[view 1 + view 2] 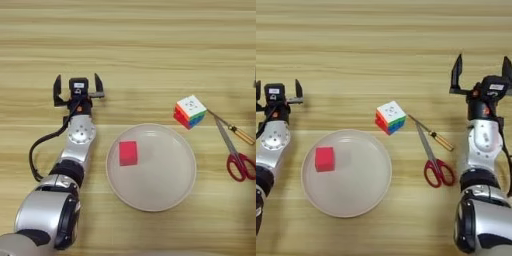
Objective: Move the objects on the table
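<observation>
The small red cube (128, 153) lies inside the round beige plate (165, 195), left of its middle. Up and to the right of the plate, on the wooden table (140, 55), rests the multicoloured puzzle cube (190, 111) with its white face up. My left gripper (79, 86) stands open left of the plate, fingers pointing away, nothing between them. Far to the right of the puzzle cube, my right gripper (481, 73) is also open and holds nothing.
Red-handled scissors (433, 160) and a wooden-handled screwdriver (433, 135) lie in a V on the table between the puzzle cube and my right arm. A black cable (37, 155) loops beside my left forearm.
</observation>
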Available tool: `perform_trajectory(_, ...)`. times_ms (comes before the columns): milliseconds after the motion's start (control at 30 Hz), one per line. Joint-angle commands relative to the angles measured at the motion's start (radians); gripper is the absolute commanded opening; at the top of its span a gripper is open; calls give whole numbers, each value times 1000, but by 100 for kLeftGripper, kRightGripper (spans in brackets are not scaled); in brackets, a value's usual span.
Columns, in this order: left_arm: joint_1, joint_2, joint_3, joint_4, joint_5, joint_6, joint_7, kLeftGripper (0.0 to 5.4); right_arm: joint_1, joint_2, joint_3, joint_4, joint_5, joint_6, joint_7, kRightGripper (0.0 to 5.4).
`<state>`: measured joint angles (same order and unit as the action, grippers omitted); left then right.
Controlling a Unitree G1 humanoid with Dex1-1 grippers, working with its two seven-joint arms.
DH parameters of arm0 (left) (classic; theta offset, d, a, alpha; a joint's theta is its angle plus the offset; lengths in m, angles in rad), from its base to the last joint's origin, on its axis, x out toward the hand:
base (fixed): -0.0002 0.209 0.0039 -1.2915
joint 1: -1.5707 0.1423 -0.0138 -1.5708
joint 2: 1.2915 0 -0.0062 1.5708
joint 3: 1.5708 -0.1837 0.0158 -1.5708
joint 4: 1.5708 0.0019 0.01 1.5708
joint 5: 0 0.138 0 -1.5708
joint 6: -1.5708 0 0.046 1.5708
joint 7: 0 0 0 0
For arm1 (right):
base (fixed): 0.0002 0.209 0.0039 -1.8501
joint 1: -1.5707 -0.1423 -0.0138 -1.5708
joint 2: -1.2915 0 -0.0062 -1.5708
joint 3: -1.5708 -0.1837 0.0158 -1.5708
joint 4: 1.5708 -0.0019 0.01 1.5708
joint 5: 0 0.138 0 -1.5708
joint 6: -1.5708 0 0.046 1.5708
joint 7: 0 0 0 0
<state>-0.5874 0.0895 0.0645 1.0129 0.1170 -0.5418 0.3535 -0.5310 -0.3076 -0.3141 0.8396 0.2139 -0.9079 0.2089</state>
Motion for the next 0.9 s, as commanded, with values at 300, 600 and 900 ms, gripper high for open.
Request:
perform_trajectory(300,-3,-2,-6,-11,11,26,14,540,242,23,252,-669,192,407,280,537)
perform_trajectory(600,-10,-6,-10,-6,14,29,32,540,393,-61,416,-961,270,774,484,537)
perform_trajectory(900,-11,-14,-19,-11,19,36,40,540,460,-177,533,-1069,273,968,717,537)
